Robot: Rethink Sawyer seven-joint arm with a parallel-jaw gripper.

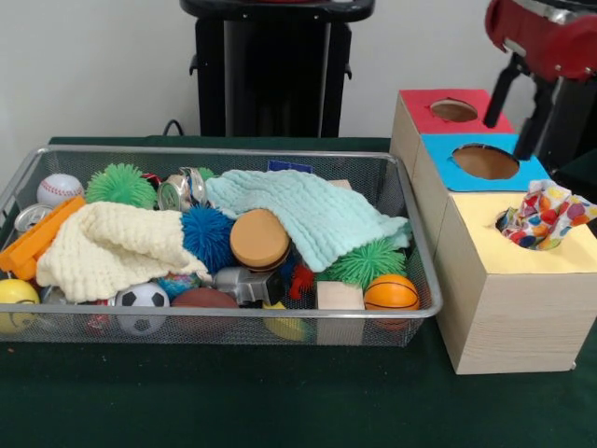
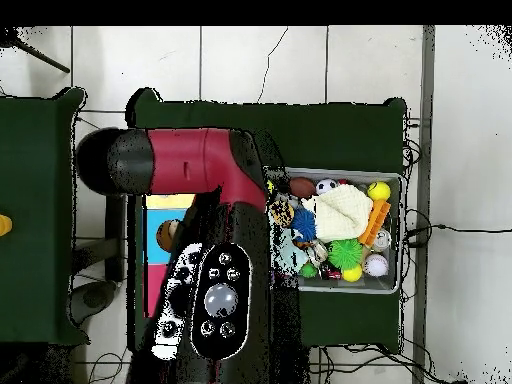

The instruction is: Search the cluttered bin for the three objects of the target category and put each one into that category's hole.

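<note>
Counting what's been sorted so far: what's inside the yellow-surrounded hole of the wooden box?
One polka-dot fabric bundle sits in the yellow hole, its ruffled top poking out above the rim. Anything deeper in the wooden box is hidden.

Just beneath the hand (image 1: 534, 117) lies the blue-surrounded hole (image 1: 485, 161), with the red-surrounded hole (image 1: 454, 110) beside it, while well apart from the hand, over the green tabletop (image 1: 233, 401), sit a mint cloth (image 1: 308, 215), cream cloth (image 1: 112, 247), blue spiky ball (image 1: 207, 238), baseball (image 1: 59, 189) and basketball (image 1: 391, 293).
</note>
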